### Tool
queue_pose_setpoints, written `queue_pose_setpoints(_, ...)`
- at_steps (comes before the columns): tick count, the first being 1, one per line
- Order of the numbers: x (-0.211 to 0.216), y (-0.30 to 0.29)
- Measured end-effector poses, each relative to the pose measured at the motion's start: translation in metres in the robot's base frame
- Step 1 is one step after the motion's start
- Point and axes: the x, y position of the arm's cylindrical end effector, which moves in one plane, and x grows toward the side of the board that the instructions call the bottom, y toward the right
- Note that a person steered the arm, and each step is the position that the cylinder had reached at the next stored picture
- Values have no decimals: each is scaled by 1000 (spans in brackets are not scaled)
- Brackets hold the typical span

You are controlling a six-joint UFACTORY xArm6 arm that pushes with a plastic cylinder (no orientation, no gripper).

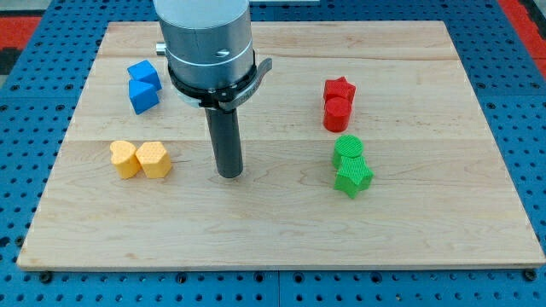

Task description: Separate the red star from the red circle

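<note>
surface (281, 239): light wooden board sitting on a blue pegboard, everything's on it

yellow blocks: a pair off to the left of my tip, touching each other. The one nearer my tip looks like a hexagon, the outer one looks kinda heart-ish but I can't say for sure

blue blocks: up and left of my tip, two stacked close together, touching. Top one (143, 72) and lower one (143, 95), shapes hard to make out

my tip (229, 175): roughly mid-board, resting on bare wood, not touching any block

gripper: there isn't one, just a straight dark rod under a grey cylinder, so nothing to spread or pinch

red star (339, 88): up and right of my tip, well apart from it

red circle (337, 113): just below the star, pressed right against it

green circle (348, 148): right of my tip, just below the red pair

green star (353, 177): touching the green circle from below, about level with my tip
</note>
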Motion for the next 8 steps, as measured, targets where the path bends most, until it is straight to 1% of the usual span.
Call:
queue_pose_setpoints(5,0,54)
queue_pose_setpoints(7,0,62)
queue_pose_setpoints(8,-7,112)
